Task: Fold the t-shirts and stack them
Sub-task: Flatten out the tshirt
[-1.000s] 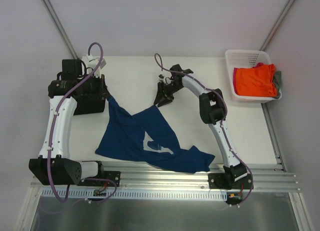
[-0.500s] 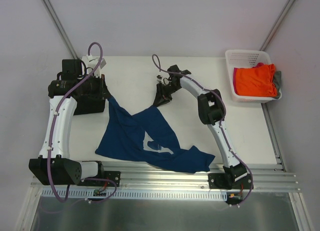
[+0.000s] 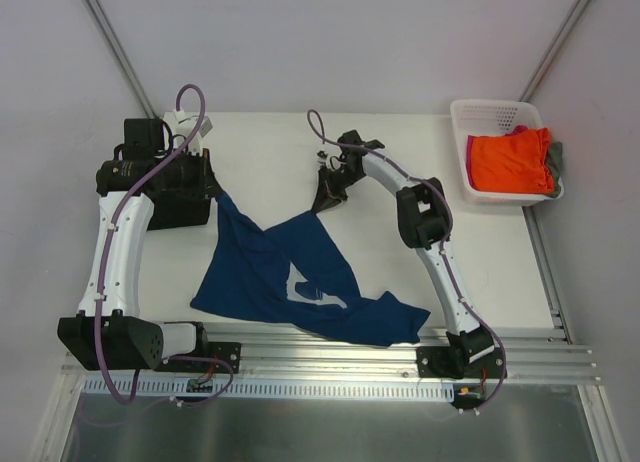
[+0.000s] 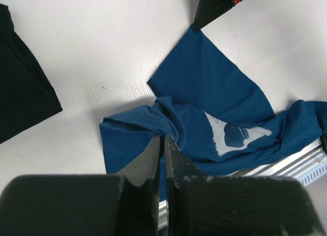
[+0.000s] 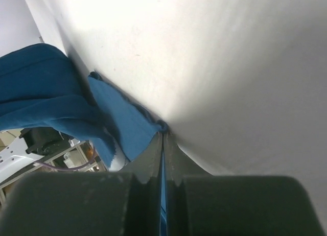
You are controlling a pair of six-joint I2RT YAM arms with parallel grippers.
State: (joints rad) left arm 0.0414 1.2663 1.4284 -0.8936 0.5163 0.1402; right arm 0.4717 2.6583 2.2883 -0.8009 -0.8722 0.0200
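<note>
one navy t-shirt point(image 3: 262, 272), pale print point(image 4: 231, 136), in left hand point(image 4: 163, 142), right hand point(image 5: 163, 138)

T-shirt point(image 3: 250, 272) lies on table point(image 3: 260, 142) — basket point(image 3: 495, 117) behind, right.

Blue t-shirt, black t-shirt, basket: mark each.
blue t-shirt point(image 3: 250, 267), top external view, left body panel.
black t-shirt point(image 4: 20, 93), left wrist view, corner of the cloth.
basket point(image 3: 495, 113), top external view, far wall.
</note>
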